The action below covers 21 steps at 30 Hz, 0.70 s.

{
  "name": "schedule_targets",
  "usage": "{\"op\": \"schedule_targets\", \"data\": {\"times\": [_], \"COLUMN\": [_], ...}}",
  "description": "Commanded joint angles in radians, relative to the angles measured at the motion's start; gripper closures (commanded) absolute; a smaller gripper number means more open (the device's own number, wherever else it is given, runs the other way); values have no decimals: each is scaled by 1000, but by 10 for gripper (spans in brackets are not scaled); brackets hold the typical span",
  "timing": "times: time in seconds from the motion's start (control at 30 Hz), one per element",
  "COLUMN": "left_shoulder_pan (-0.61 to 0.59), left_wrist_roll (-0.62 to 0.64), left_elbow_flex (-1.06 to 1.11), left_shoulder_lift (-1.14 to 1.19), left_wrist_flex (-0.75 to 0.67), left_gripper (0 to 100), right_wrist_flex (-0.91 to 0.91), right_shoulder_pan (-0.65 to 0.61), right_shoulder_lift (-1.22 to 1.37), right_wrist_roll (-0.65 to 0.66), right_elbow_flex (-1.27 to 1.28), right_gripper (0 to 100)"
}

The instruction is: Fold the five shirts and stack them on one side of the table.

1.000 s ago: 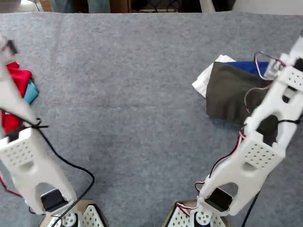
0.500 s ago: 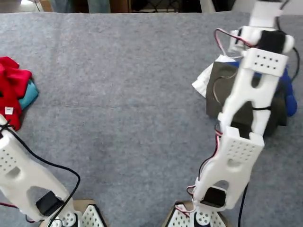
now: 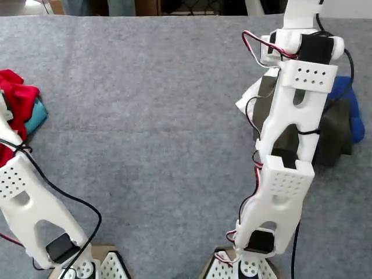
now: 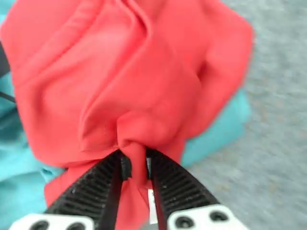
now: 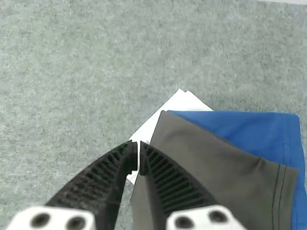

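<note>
Left wrist view: a bunched fold of the red shirt (image 4: 144,81) is being pinched between the left arm's fingers (image 4: 103,184), which are clenched on it. The rest of the shirt is lying crumpled just beyond the fingertips, on a teal shirt (image 4: 225,124) that is showing on either side of them. In the right wrist view, the right arm's fingers (image 5: 168,184) are being held pressed together with nothing seen between them. Beneath and beyond their tips a folded stack is lying: a dark olive shirt (image 5: 216,167) on a blue shirt (image 5: 249,129), with a white shirt (image 5: 180,103) peeking out underneath.

The step in hand is being judged as drawing the red shirt off the teal one for spreading. Because a clump rather than a hem is being gripped, the cloth is best lifted slowly and well clear, so that the teal shirt is not being dragged along. It is then best regripped at a corner once laid on open felt.

In the high view, everything is being carried on a grey, felt-like tabletop (image 3: 151,116); it is probably clinging to fabric, so lifting is being favoured over sliding. Beyond its far edge a narrow strip of room (image 3: 174,7) is showing, too little to be made out.
</note>
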Motion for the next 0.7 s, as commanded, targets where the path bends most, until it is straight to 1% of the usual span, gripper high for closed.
{"op": "schedule_targets", "data": {"times": [0.0, 0.03, 0.07, 0.17, 0.27, 0.37, 0.5, 0.6, 0.67], "left_shoulder_pan": [64, 81, 97, 153, 257, 401, 651, 809, 888], "left_wrist_roll": [72, 87, 107, 175, 175, 175, 175, 172, 172], "left_elbow_flex": [-186, -251, -289, -272, -162, 88, 490, 809, 1012], "left_shoulder_lift": [-25, -32, -29, -71, -201, -414, -721, -925, -1056], "left_wrist_flex": [135, 192, 209, 204, 204, 204, 178, 64, -12], "left_gripper": [972, 972, 972, 973, 973, 973, 972, 972, 972], "right_wrist_flex": [8, 8, 8, 8, 29, 41, 43, 43, 43], "right_shoulder_pan": [-11, -11, -11, -18, -32, -40, -40, -38, -38], "right_shoulder_lift": [-65, -65, -65, -61, -64, -64, -62, -64, -65], "right_wrist_roll": [-11, -11, -11, -12, -12, -12, -8, -6, -6], "right_elbow_flex": [-42, -42, -39, -35, -41, -36, -36, -36, -36], "right_gripper": [982, 982, 982, 982, 982, 982, 982, 982, 982]}}
